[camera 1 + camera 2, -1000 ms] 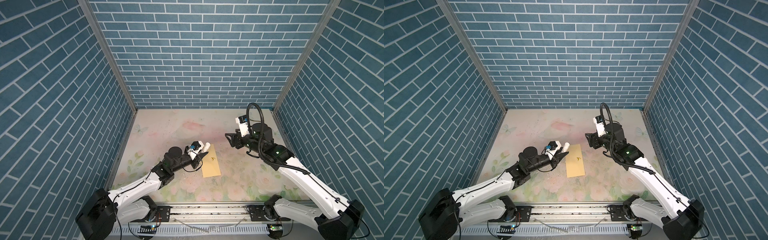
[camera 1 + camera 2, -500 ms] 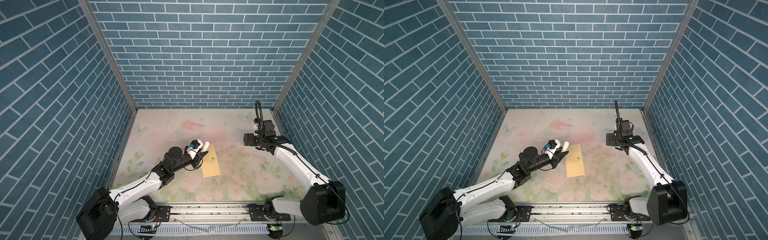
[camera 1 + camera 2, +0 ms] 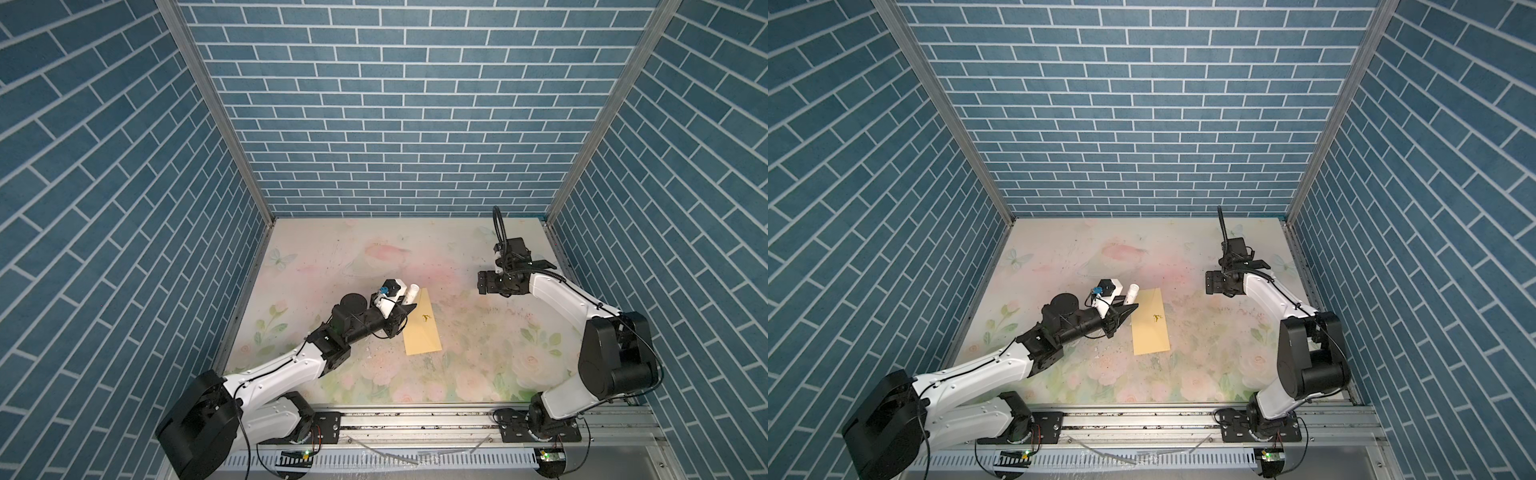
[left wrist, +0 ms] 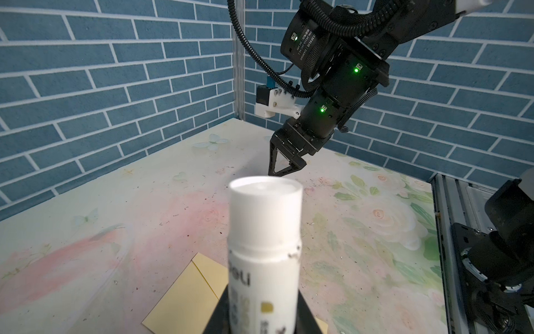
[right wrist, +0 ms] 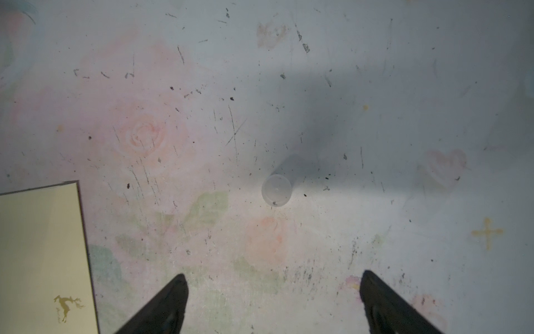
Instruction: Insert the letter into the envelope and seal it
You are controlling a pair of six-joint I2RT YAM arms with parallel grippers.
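Note:
The yellow envelope lies flat at mid-table with a small gold deer mark facing up; it also shows in the wrist views. The letter is out of view. My left gripper is shut on a white glue stick, held uncapped just over the envelope's far left corner. My right gripper hangs open above bare table right of the envelope, pointing down and holding nothing.
A small translucent cap stands on the floral table top just ahead of the right fingertips. Blue brick walls close the back and both sides. A metal rail with both arm bases runs along the front edge.
The right arm drew back to the right, away from the glue stick, folding its elbow away from the right wall. The left arm, the glue stick and the envelope stayed where they were.

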